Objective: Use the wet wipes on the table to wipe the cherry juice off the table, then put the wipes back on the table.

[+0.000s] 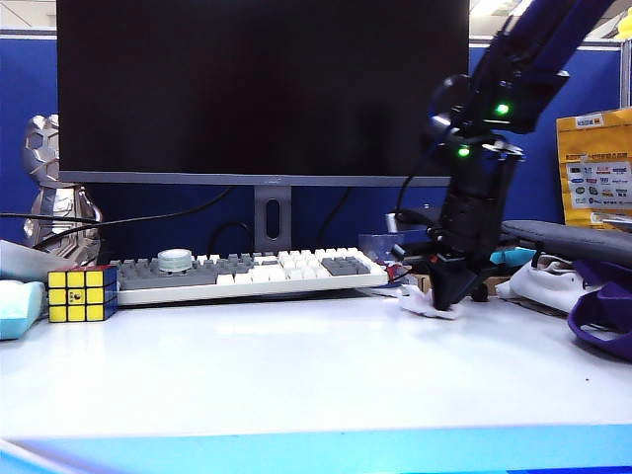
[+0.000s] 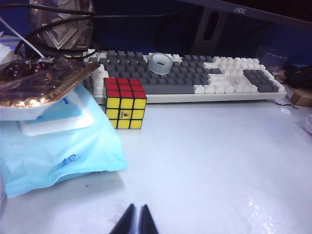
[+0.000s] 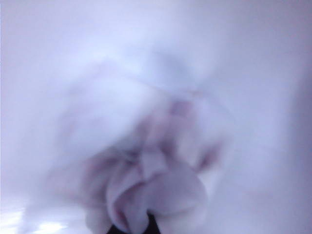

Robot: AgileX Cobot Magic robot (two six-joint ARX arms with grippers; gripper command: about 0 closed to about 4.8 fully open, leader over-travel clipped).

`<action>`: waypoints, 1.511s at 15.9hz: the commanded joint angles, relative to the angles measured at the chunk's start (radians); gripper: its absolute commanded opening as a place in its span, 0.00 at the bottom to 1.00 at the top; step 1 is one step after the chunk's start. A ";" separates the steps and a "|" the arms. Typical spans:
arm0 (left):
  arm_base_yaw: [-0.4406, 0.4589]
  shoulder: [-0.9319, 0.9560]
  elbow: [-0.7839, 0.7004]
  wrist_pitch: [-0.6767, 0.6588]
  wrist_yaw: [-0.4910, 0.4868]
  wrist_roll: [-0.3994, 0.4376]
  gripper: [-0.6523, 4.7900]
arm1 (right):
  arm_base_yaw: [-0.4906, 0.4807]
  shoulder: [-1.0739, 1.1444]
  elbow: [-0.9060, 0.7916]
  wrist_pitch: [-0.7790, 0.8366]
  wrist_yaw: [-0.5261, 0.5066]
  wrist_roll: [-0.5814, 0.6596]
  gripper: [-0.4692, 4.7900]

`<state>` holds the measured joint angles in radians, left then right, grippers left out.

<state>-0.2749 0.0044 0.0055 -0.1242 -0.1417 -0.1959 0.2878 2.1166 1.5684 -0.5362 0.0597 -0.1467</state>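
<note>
Two arms belong to this robot. On the left of the table [image 1: 296, 375] sit a blue wipe pack [image 2: 58, 156], a color cube [image 1: 83, 293] and a long keyboard [image 1: 247, 272]. The left gripper [image 2: 136, 222] hangs low above the white top near the pack, its two tips pressed together with nothing between them. Over on the right, the right gripper [image 1: 449, 296] points down, pinched tight on the wet wipes [image 1: 427, 303], which touch the table just past the keyboard's end. Up close the wipe [image 3: 146, 180] looks blurry, white with pink marks.
</note>
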 commanded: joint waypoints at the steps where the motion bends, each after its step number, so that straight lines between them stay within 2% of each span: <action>1: 0.000 -0.003 0.000 0.006 0.000 0.005 0.17 | -0.033 0.011 -0.006 -0.031 0.269 0.017 0.08; 5: 0.000 -0.003 0.000 0.006 0.007 0.005 0.17 | -0.082 0.011 -0.002 0.082 0.271 0.041 0.08; 7: 0.000 -0.003 0.000 0.006 0.007 0.005 0.17 | -0.088 0.011 -0.001 0.146 0.171 0.015 0.08; 10: 0.000 -0.003 0.000 0.006 0.007 0.005 0.17 | -0.069 0.011 -0.001 0.117 -0.021 0.000 0.08; 12: 0.000 -0.003 0.000 0.006 0.007 0.005 0.17 | -0.047 0.017 -0.001 0.085 -0.037 -0.044 0.08; 13: 0.000 -0.003 0.000 0.006 0.007 0.005 0.17 | -0.035 0.018 -0.002 0.074 -0.031 -0.072 0.08; 14: 0.000 -0.003 0.000 0.006 0.007 0.005 0.17 | -0.027 0.019 -0.002 0.082 0.048 -0.069 0.08; 16: 0.000 -0.003 0.000 0.006 0.007 0.005 0.17 | -0.027 0.019 -0.001 0.114 0.283 -0.038 0.08; 17: 0.000 -0.003 0.000 0.006 0.007 0.004 0.17 | -0.033 0.019 -0.001 0.118 0.344 -0.036 0.08; 18: 0.000 -0.003 0.000 0.006 0.007 0.004 0.17 | -0.039 0.019 -0.001 0.112 0.344 -0.037 0.08; 20: 0.000 -0.003 0.000 0.006 0.007 0.004 0.17 | -0.040 0.019 -0.001 0.077 0.261 -0.038 0.08; 22: 0.000 -0.003 0.000 0.006 0.007 0.005 0.17 | -0.027 0.019 -0.001 0.031 0.084 -0.041 0.08; 23: 0.000 -0.003 0.000 0.006 0.007 0.005 0.17 | -0.009 0.018 -0.001 -0.014 -0.044 -0.042 0.08; 24: 0.000 -0.003 0.000 0.006 0.007 0.005 0.17 | 0.003 0.018 -0.001 -0.040 -0.080 -0.048 0.08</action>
<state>-0.2749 0.0040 0.0055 -0.1242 -0.1387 -0.1959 0.2672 2.1273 1.5707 -0.4995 0.0853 -0.1913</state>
